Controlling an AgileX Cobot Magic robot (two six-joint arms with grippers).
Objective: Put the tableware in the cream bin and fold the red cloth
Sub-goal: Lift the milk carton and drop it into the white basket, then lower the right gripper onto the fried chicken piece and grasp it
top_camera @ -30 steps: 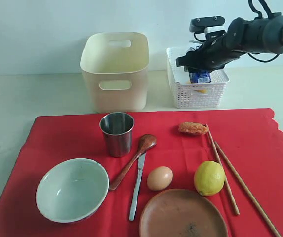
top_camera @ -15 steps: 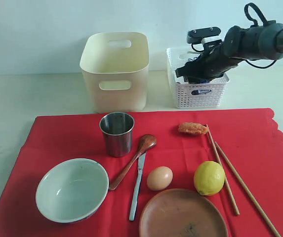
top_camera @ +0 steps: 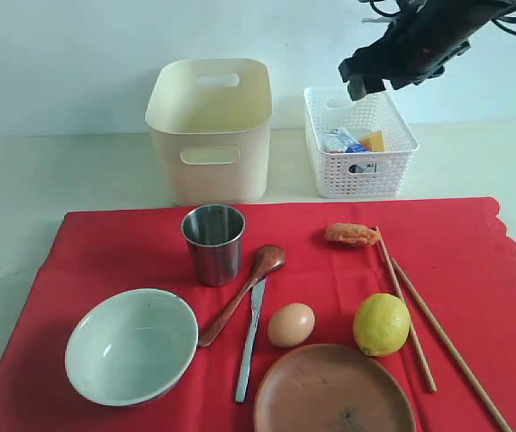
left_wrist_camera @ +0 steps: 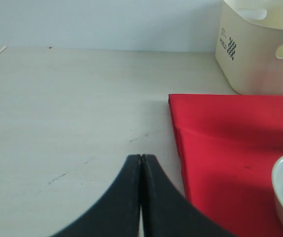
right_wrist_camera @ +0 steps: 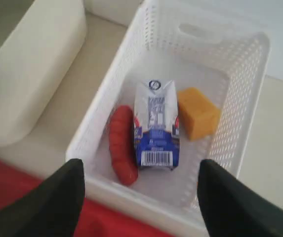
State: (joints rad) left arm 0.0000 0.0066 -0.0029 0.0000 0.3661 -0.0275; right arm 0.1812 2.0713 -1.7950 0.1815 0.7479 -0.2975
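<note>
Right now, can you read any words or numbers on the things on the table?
Milk carton: blue print and a barcode, too blurred to read.
Cream bin: a sticker with a checkered square and tiny print, too small to read.
Nothing else shows writing that I can make out.

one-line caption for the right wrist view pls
Open right pincer above the white basket holding milk carton, red sausage and cheese block.
</note>
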